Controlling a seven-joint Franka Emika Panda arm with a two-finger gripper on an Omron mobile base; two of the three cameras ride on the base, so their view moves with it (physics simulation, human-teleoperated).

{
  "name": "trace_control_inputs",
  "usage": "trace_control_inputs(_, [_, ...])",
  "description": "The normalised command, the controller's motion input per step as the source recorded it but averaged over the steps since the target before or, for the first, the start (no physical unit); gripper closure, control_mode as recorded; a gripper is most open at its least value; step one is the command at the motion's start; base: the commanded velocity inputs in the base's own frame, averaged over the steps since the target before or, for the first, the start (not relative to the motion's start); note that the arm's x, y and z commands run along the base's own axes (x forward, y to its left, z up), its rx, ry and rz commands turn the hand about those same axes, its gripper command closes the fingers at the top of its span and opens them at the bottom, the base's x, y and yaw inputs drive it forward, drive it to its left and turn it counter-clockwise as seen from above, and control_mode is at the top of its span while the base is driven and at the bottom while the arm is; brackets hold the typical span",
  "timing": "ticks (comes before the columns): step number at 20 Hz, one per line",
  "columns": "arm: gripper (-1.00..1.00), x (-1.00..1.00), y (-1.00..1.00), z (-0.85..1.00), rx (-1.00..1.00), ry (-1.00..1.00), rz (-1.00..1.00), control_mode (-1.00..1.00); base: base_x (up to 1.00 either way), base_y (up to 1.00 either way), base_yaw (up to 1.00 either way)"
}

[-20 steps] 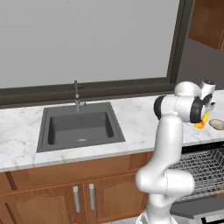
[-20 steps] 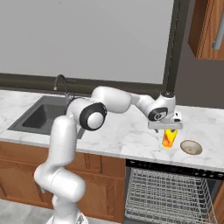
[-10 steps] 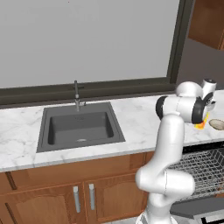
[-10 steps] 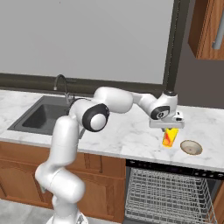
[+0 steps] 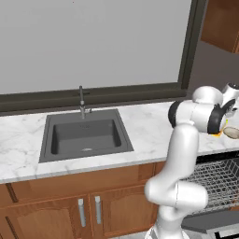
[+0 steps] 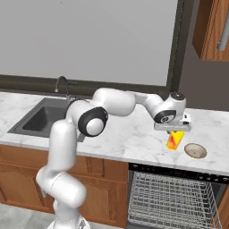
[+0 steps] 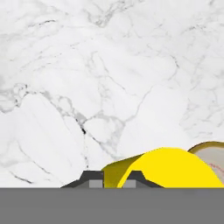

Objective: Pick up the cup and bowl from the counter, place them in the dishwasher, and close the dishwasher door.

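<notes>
Standing on the white marble counter (image 6: 134, 138), to the right of the sink (image 6: 38, 118) and above the open dishwasher (image 6: 172, 201), the yellow cup (image 6: 175, 139) sits directly under the claw (image 6: 173, 130), with the beige bowl (image 6: 195, 150) just beside it on the right. The claw is clenched on the cup: in the hand view its two dark fingertips (image 7: 94, 180) stand close together at the cup's (image 7: 164, 168) near edge, apparently pinching the wall at the rim.

Slipping looks like the main risk. A hold on a thin rim is narrow, so a quick lift or swing could let the cup twist between the pads or drop back onto the counter. With the bowl (image 7: 212, 153) so near, a tilting cup could knock it along the counter or toward the edge over the wire rack (image 6: 170, 197). The carry down into the rack also calls for a wide swing of the arm, and any swaying of the cup could catch it on the counter's front edge.
</notes>
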Motion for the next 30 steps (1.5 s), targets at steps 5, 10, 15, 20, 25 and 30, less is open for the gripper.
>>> trace_control_inputs(5, [1.0, -0.44, 0.0, 0.21, 0.0, -0.14, 0.0, -1.0, 0.0, 0.0, 0.0])
trace_control_inputs(10, [1.0, -0.46, 0.08, 0.17, -0.01, -0.13, 0.0, -1.0, 0.0, 0.0, 0.0])
trace_control_inputs(15, [1.0, -0.49, 0.09, 0.16, 0.0, -0.11, -0.09, -1.0, 0.0, 0.0, 0.0])
trace_control_inputs(20, [1.0, -0.56, 0.12, 0.04, 0.01, -0.07, -0.22, -1.0, 0.0, 0.0, 0.0])
trace_control_inputs(25, [1.0, -0.29, 0.01, 0.04, 0.12, -0.01, -0.29, -1.0, 0.0, 0.0, 0.0])
trace_control_inputs(30, [1.0, -0.01, -0.1, 0.21, 0.19, -0.01, -0.18, -1.0, 0.0, 0.0, 0.0])
